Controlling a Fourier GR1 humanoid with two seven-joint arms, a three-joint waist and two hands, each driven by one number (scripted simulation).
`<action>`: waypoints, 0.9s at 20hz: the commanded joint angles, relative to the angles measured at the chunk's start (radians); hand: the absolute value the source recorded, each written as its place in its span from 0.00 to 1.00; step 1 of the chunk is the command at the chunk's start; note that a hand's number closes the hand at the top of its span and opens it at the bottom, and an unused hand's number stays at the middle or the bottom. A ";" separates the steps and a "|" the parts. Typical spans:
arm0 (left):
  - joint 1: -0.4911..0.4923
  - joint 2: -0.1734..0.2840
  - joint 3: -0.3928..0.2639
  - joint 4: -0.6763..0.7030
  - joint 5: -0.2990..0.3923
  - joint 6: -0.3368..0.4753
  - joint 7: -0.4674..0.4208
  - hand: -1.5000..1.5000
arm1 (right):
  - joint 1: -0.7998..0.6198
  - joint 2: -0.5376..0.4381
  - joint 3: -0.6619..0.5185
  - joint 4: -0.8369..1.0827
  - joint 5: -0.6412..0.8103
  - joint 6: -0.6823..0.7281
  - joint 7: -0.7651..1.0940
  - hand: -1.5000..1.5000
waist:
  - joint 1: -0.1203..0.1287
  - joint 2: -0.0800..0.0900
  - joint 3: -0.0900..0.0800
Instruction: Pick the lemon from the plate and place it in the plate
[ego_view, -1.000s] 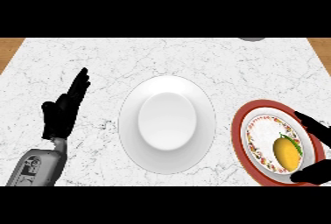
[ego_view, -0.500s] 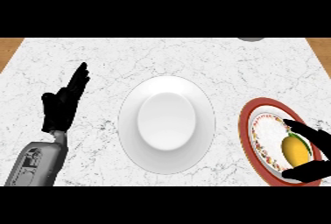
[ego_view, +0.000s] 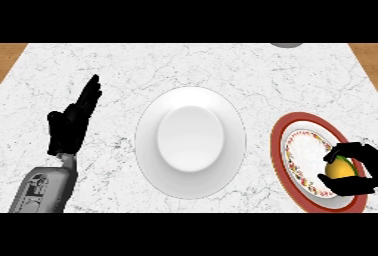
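Note:
A yellow lemon (ego_view: 339, 168) lies on the red-rimmed patterned plate (ego_view: 286, 148) at the right edge of the counter. My right hand (ego_view: 354, 184) is curled round the lemon, with fingers above it and the thumb below, hiding much of it. A plain white plate (ego_view: 190, 140) stands in the middle of the counter with nothing on it. My left hand (ego_view: 72, 126) rests open at the left, fingers straight and pointing up, well apart from both plates.
The white marble counter (ego_view: 221, 65) runs to wooden edges at the far left and far right corners. A small grey round object (ego_view: 285, 44) shows at the top edge, right of centre.
My right hand has closed round the lemon, its fingers curling over it. The lemon sits slightly further right on the red-rimmed plate. The left hand has hardly moved.

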 joint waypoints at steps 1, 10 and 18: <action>0.010 -0.027 -0.007 -0.035 -0.034 0.011 0.037 0.50 | 0.032 0.032 -0.011 -0.062 0.038 -0.018 0.001 1.00 | -0.002 0.003 0.006; 0.027 -0.030 0.008 0.025 -0.021 0.003 -0.034 0.50 | 0.146 -0.042 0.168 -0.296 0.415 -0.209 -0.015 1.00 | -0.013 0.001 0.005; -0.009 -0.002 0.032 0.026 -0.021 -0.007 -0.019 0.50 | 0.187 -0.007 0.125 -0.685 0.416 -0.336 -0.076 1.00 | -0.020 -0.001 0.005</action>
